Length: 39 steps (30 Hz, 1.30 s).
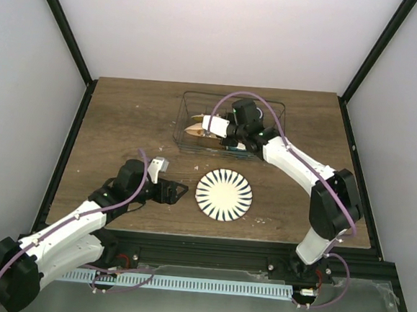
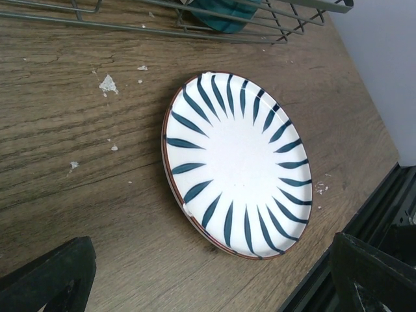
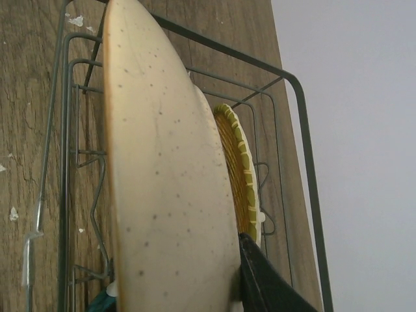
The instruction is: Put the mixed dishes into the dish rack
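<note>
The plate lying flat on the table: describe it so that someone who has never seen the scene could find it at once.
On the brown wooden table, find the wire dish rack at the far side. In front of it one round plate lies flat on the wood. Unlike the cream plate and the yellow-orange plate at the rack, it is white with dark blue rays.

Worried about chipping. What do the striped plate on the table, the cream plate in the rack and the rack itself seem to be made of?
Striped plate: likely glazed ceramic; smooth white face, painted blue strokes, brown rim.
Cream plate: probably stoneware; satin glaze with dark speckles.
Rack: thin bent metal wire, dull grey, possibly coated.
</note>
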Each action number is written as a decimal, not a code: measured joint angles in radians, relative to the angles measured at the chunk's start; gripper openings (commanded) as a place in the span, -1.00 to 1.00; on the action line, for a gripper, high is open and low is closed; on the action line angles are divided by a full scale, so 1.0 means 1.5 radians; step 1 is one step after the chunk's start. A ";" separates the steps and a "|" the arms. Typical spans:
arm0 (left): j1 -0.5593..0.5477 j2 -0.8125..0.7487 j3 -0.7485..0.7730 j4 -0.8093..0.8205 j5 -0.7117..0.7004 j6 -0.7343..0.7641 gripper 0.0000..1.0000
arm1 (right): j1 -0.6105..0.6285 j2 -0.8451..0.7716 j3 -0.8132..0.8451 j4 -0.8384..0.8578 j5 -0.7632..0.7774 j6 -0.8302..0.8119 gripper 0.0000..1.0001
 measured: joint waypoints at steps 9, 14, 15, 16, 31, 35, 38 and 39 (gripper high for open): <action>0.000 0.002 0.000 0.000 0.003 0.000 0.99 | -0.002 0.037 0.031 -0.033 0.001 0.043 -0.86; 0.000 0.007 0.000 0.001 0.006 0.000 0.99 | -0.007 0.052 0.031 -0.053 0.019 0.056 -0.77; 0.000 0.008 0.000 0.001 0.006 0.000 0.99 | -0.009 0.052 0.031 -0.052 0.020 0.059 -0.74; 0.000 0.009 0.000 0.001 0.007 0.000 1.00 | -0.010 0.052 0.031 -0.052 0.022 0.062 -0.67; 0.000 0.023 0.000 0.013 0.016 -0.001 0.99 | 0.003 0.050 0.031 -0.046 0.034 0.110 -0.04; 0.000 0.027 0.000 0.020 0.017 -0.001 0.99 | 0.019 0.044 0.031 -0.044 0.047 0.116 0.02; 0.000 0.030 0.000 0.022 0.017 -0.001 0.99 | 0.034 0.035 0.031 -0.056 0.063 0.124 0.07; 0.000 0.032 -0.001 0.024 0.017 -0.001 1.00 | 0.039 0.032 0.031 -0.060 0.066 0.128 0.09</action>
